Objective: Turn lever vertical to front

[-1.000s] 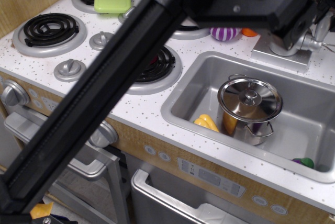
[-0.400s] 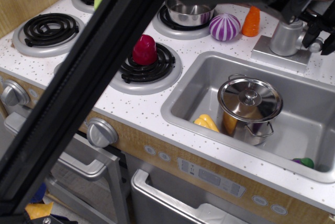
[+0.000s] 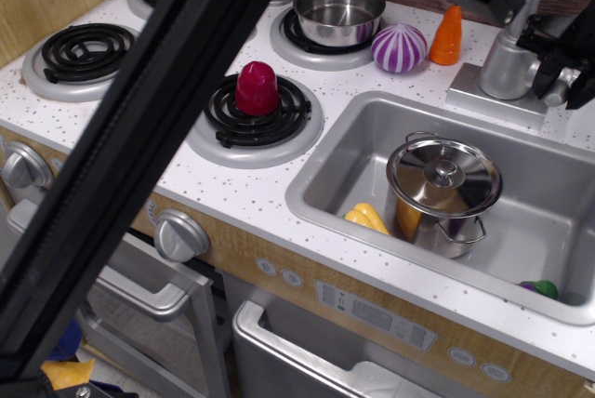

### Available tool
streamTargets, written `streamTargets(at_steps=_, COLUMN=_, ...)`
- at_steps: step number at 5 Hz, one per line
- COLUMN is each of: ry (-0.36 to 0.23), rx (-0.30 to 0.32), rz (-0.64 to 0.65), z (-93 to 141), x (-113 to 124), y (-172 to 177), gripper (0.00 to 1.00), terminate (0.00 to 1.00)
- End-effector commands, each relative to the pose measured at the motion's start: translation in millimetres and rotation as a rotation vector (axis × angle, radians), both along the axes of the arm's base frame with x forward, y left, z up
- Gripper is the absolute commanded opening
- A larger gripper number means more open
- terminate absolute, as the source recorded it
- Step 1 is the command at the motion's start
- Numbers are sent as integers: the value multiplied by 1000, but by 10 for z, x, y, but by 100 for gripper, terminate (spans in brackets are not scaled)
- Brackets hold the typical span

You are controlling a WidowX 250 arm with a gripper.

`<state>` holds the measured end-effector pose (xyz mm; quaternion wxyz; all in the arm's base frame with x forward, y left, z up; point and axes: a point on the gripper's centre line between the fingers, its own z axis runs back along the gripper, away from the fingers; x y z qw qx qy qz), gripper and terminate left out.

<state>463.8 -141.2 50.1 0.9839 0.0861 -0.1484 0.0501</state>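
Our jaws stand spread at the right edge of the view, the dark fingers of our gripper (image 3: 563, 68) on either side of the lever (image 3: 559, 91), the short silver stub that sticks out sideways from the shiny faucet body (image 3: 509, 61). We cannot tell whether either finger actually touches the stub, since the edge of the view cuts them off; nothing looks pinched. The faucet stands on its square grey base plate (image 3: 483, 99) behind the sink (image 3: 331, 167), at the back right of the counter.

As we judge it, the turn itself is not yet done: the lever points out to the side, not to the front. Reaching it looks finished; closing on or pushing the stub and swinging it round are left.

We can read no brand, label or writing anywhere; the small round marks on the front panel (image 3: 372, 310) are too blurred to make out.
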Motion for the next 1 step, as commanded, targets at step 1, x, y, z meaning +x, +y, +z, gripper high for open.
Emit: streamTargets(at_steps=1, ry=-67, rx=-43, rz=23, z=352, x=-11, y=2, gripper=0, terminate=100)
